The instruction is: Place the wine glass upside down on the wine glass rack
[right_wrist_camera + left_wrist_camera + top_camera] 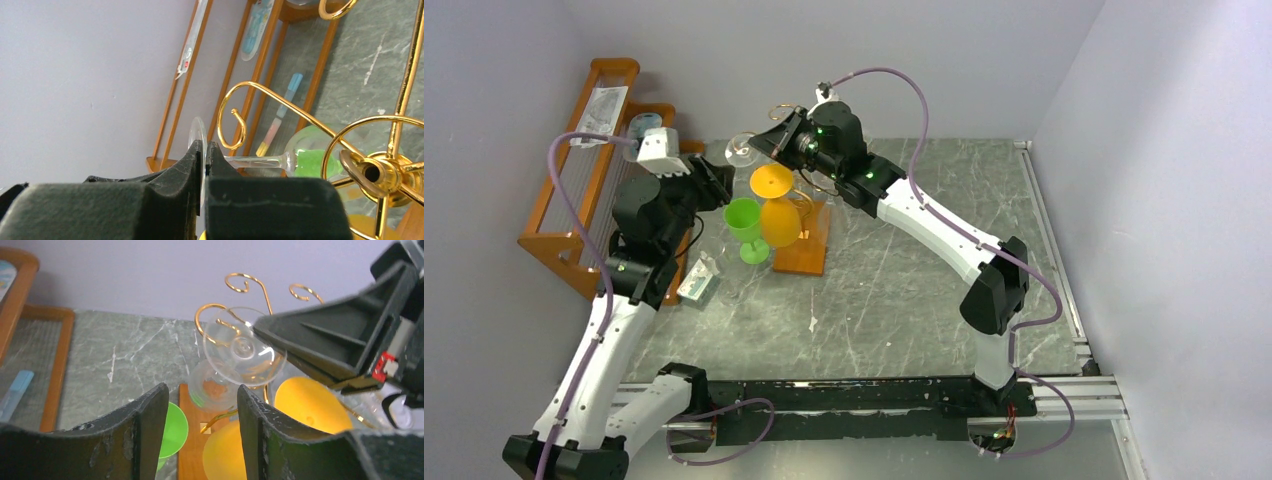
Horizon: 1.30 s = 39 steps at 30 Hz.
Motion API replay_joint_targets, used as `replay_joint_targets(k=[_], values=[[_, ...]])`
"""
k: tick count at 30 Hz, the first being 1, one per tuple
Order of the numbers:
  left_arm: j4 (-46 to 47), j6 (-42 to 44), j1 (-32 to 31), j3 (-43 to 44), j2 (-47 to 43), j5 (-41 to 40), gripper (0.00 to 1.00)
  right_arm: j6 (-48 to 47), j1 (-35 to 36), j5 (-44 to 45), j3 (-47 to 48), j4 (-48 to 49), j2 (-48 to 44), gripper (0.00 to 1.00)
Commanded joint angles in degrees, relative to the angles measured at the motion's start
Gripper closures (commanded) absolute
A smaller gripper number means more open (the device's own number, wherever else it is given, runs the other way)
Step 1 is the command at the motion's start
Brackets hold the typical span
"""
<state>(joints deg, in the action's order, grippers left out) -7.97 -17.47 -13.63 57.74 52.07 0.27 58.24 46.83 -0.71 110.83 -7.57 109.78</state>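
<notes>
Partly, right jaws hide wine glass foot.

Glasses: clear glasses, green glass, orange glass. One gold rack. One wooden shelf. Two pincers: left pincer, right pincer. One bench, one packet on it.

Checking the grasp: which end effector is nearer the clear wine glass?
Right. The right end effector pinches the foot of the clear wine glass; the left end effector stands open, facing its foot, apparently not touching.
</notes>
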Motion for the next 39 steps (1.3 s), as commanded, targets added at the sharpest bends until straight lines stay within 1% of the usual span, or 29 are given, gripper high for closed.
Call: replay_joint_targets(k=[1, 5, 8, 12, 15, 17, 18, 23, 27, 29, 31, 33, 35, 39], values=[[-8.2, -11.7, -0.1, 3.9, -0.6, -10.1, 0.42, 1.2, -0.7, -1.3, -0.7, 4.1, -3.0, 1.00], [-11.0, -19.5, 0.1, 6.7, 0.1, -9.5, 0.37, 1.8, -0.7, -2.1, -1.1, 4.7, -3.3, 1.00], [-10.8, -23.2, 0.3, 8.3, 1.0, -5.5, 0.32, 2.1, -0.7, -2.7, -1.4, 5.3, -3.5, 1.00], [-9.4, -26.1, 1.4, 10.0, 2.8, -0.5, 0.20, 2.5, -0.7, -3.8, -1.8, 5.9, -3.6, 1.00], [-9.2, -27.6, 3.2, 11.3, 5.1, 3.4, 0.22, 2.8, -0.7, -4.3, -2.4, 6.8, -4.1, 1.00], [-8.9, -28.5, 4.4, 11.6, 6.5, 5.8, 0.24, 2.9, -0.7, -4.5, -2.7, 7.0, -4.3, 1.00], [-8.5, -29.0, 5.0, 11.6, 7.1, 7.4, 0.27, 3.0, -0.7, -4.7, -2.8, 7.2, -4.4, 1.00], [-4.3, -32.0, 7.9, 10.1, 8.1, 15.1, 0.46, 3.8, -0.9, -6.1, -3.7, 7.3, -4.5, 1.00], [-1.4, -35.3, 10.3, 9.1, 8.5, 20.9, 0.54, 4.1, -0.9, -7.2, -4.0, 9.0, -4.4, 1.00], [1.3, -37.9, 11.5, 7.8, 8.8, 24.5, 0.58, 4.1, -1.0, -7.6, -4.2, 9.3, -4.5, 1.00], [4.9, -40.9, 13.2, 6.0, 9.4, 28.8, 0.66, 4.0, -1.0, -7.7, -4.5, 9.6, -4.7, 1.00], [9.3, -43.7, 14.1, 4.2, 10.1, 32.6, 0.72, 3.7, -1.1, -7.6, -4.8, 9.6, -5.1, 1.00], [11.0, -45.0, 15.2, 3.4, 10.3, 34.2, 0.74, 3.4, -1.0, -7.6, -4.9, 9.7, -5.3, 1.00], [11.6, -45.3, 15.5, 3.6, 10.7, 36.2, 0.78, 3.1, -1.0, -7.8, -4.9, 9.7, -5.3, 1.00]])
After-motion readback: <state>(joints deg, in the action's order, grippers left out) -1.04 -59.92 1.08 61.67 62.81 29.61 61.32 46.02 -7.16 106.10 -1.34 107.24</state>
